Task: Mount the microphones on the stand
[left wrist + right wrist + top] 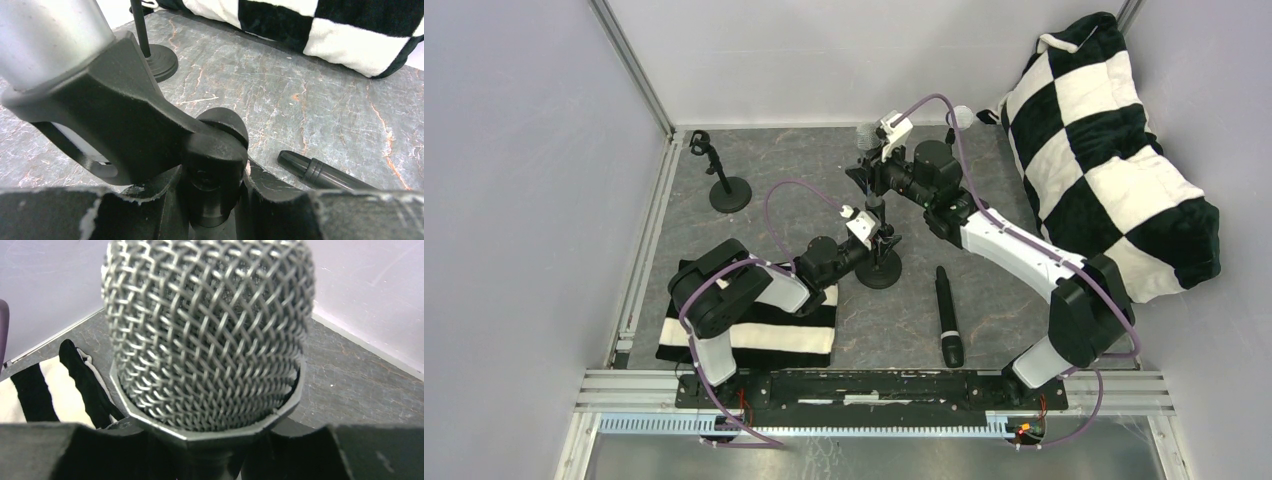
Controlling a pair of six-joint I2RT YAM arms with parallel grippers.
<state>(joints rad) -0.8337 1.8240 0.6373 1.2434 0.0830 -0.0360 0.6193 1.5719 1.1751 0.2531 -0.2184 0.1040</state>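
My right gripper (871,168) is shut on the silver-grey microphone (867,131) just below its mesh head (205,330), holding it upright over the middle stand (879,272). In the left wrist view the microphone's silver body (50,35) sits in the stand's black clip (110,115). My left gripper (879,240) is shut on the stand's stem joint (215,150) under the clip. The black microphone (949,316) lies flat on the table to the right and also shows in the left wrist view (320,172). A pale mesh head (960,115) shows behind my right arm; its body is hidden.
A second stand (727,190) with a bare clip stands at the back left. Another stand's round base (161,61) shows in front of the checkered pillow (1114,160) at the right. A black-and-white striped cloth (754,338) lies under my left arm.
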